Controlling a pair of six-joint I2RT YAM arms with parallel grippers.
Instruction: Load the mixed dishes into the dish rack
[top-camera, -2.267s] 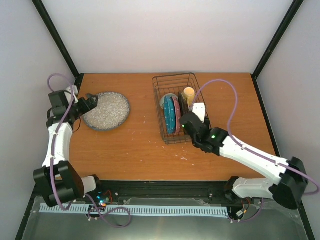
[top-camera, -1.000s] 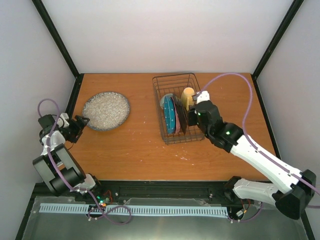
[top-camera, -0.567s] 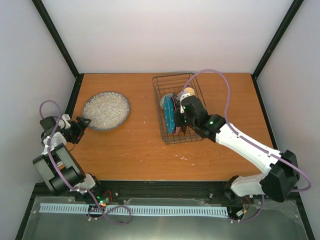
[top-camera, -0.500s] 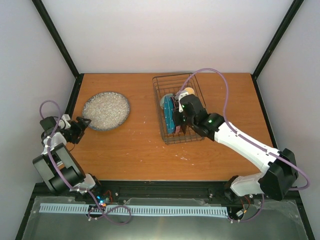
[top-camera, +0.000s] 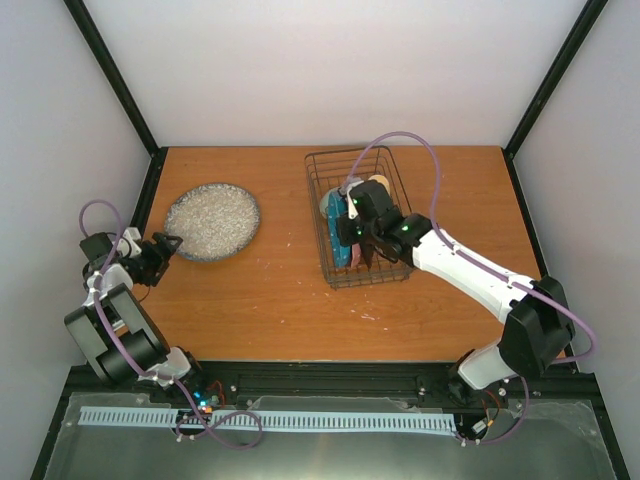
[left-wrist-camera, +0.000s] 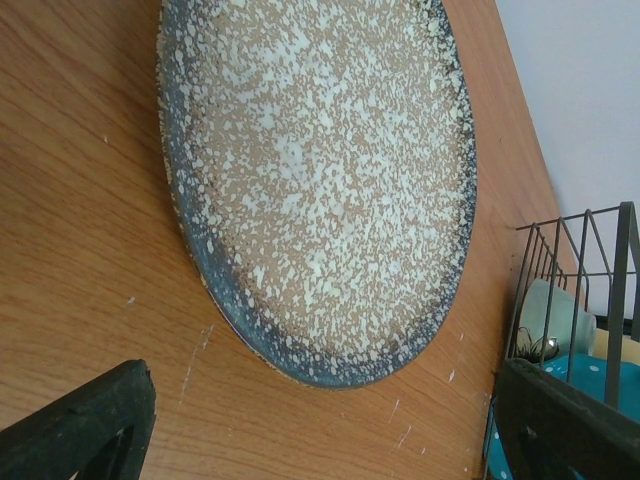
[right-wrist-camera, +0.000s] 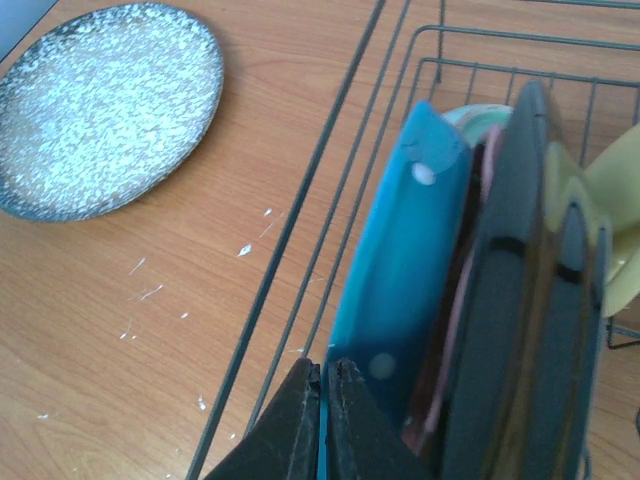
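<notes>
Orange-brown wood grain covers the table (top-camera: 270, 300) in the top view, where the grey speckled plate (top-camera: 212, 221) lies flat at the far left, the one dish not yet loaded. The left gripper (top-camera: 165, 245) sits low at the plate's near-left rim, probably lined up to get under that edge. To the right, the dish rack (top-camera: 335, 168), a dark wire basket, holds the blue dotted plate (top-camera: 340, 232) on edge between slot wires and the yellow mug (top-camera: 378, 184) behind it. The right gripper (top-camera: 345, 235) reaches into the rack over the standing plates. In the left wrist view, the plate (left-wrist-camera: 320, 180) is a shallow round of matt stoneware, tan flecked with white inside a darker mottled rim. The left gripper (left-wrist-camera: 320, 400) has its fingers (left-wrist-camera: 90, 420) spread wide apart, empty, framing the plate's edge. The pale green bowl (left-wrist-camera: 545, 315) shows through the rack (left-wrist-camera: 575, 250). In the right wrist view, the right gripper (right-wrist-camera: 322, 400) has its fingers together, tips at the near rim of the glossy blue plate (right-wrist-camera: 400, 270). I judge it is steadying or nudging the plate upright rather than pinching it. The pink-red dotted plate (right-wrist-camera: 450, 310) stands just behind, touching or nearly so.
</notes>
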